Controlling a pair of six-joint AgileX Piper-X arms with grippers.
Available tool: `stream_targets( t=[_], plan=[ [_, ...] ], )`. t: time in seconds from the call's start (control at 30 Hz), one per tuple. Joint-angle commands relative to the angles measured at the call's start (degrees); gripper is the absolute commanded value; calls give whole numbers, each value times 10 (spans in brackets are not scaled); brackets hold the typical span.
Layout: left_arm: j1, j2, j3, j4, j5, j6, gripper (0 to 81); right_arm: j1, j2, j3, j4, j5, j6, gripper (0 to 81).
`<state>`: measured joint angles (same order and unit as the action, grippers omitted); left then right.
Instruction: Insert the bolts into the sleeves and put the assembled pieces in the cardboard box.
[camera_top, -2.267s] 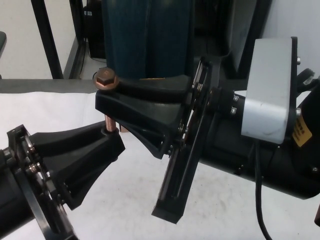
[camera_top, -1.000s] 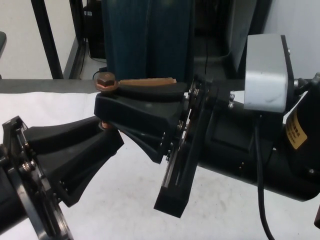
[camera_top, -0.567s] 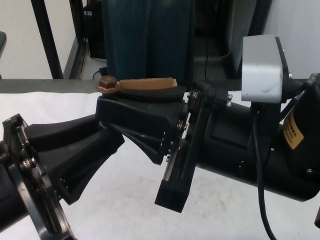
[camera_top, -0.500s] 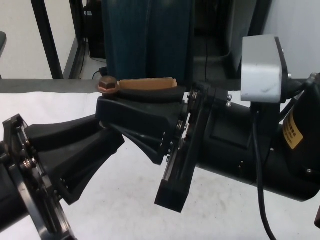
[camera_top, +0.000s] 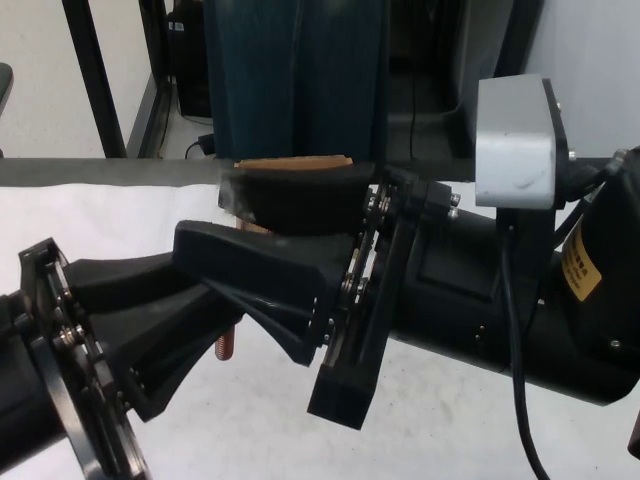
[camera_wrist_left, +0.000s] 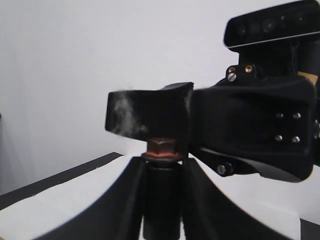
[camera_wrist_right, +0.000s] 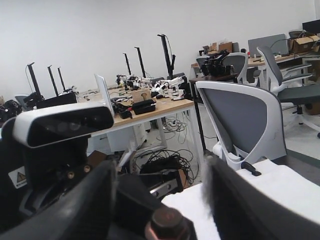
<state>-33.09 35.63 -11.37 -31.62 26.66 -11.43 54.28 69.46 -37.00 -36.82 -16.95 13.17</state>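
Note:
My left gripper (camera_top: 205, 300) is shut on a black sleeve (camera_wrist_left: 161, 200), which stands upright between its fingers. A copper bolt sits in the sleeve, with its hex head (camera_wrist_left: 160, 148) resting on the sleeve's top. The bolt's threaded tip (camera_top: 228, 345) sticks out below the left fingers. My right gripper (camera_top: 212, 222) comes in from the right and is open. Its fingers stand wide apart on either side of the bolt head (camera_wrist_right: 167, 222) without touching it. The cardboard box (camera_top: 295, 163) shows as a brown edge behind the right gripper's upper finger.
The white bench top (camera_top: 300, 440) lies under both arms. The right arm's grey wrist camera (camera_top: 515, 140) stands above its body. Behind the bench are dark frame posts (camera_top: 95, 75) and a dark blue panel (camera_top: 290, 70).
The bolt has dropped fully into the sleeve, and its threaded tip now shows below the left gripper. The right gripper has let go of the bolt head and opened.

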Motion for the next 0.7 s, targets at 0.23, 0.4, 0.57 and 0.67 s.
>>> stream_targets(
  t=[0.23,0.4,0.57,0.67],
  plan=[
    [-2,1,-9,23,-33,34,9,1,-4,-3,-34,10,-44,530],
    [-2,1,-9,49,-103,34,9,1,-7,-15,-34,41,-146,534],
    [0,19,-36,103,-179,34,9,-18,-16,-29,-4,117,-211,564],
    [8,57,-72,135,-194,34,9,-53,-19,-48,49,170,-229,566]
  ],
)
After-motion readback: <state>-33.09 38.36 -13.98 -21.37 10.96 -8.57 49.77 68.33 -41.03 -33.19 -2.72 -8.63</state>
